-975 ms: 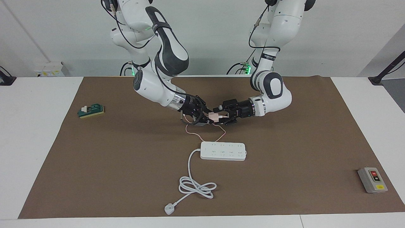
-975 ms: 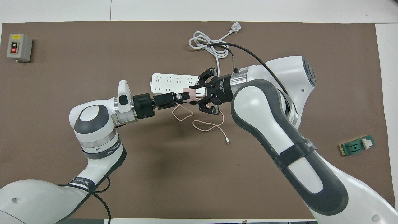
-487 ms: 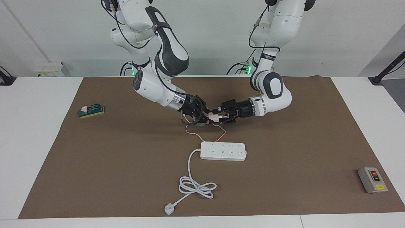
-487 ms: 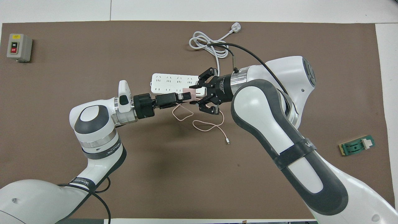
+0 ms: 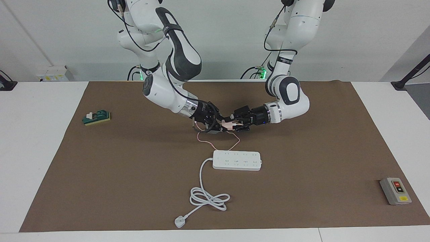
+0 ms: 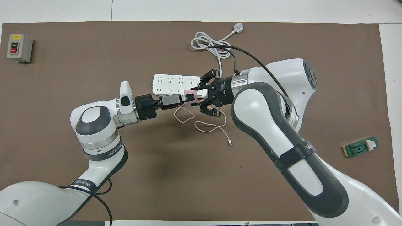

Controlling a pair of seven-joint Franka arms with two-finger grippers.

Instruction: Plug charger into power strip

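Aloft, small pale pink cube charger [image 5: 229, 125], thin looping pink cable [image 6: 201, 123].

wall [image 5: 218, 33]: plain white | table [image 5: 33, 134]: white | mat [image 5: 134, 185]: brown

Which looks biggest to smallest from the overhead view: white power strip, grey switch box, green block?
1. Long white power strip, partly hidden under the arms.
2. Grey switch box.
3. Green-and-yellow block.
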